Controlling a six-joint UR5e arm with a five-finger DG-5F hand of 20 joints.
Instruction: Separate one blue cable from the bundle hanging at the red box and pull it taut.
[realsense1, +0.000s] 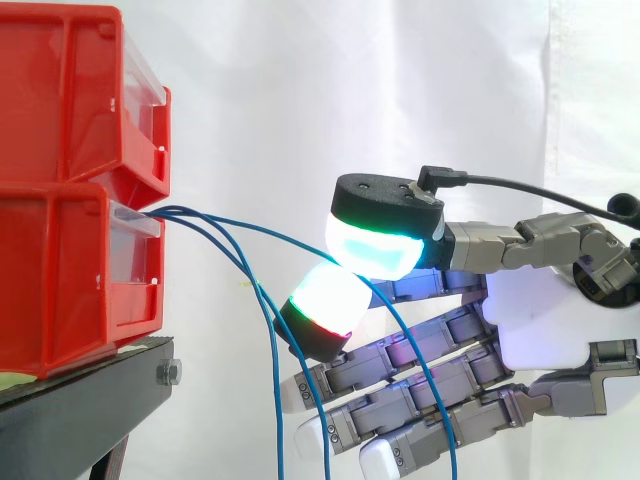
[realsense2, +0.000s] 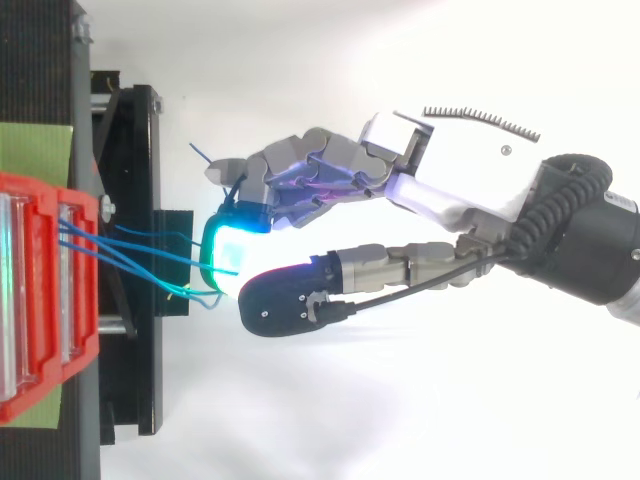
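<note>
Behind, white curtain; red bins on black stand; hand pinches cable.

Cables hang from lower bin, left of hand

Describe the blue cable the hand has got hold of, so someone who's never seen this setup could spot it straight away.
Start at the stacked red bins on the left; blue cables come out of the lower one's front. The pinched cable is the topmost strand, arcing right to pass between the hand's glowing pads and hang down in front of the fingers, while its neighbours droop straight down.
</note>
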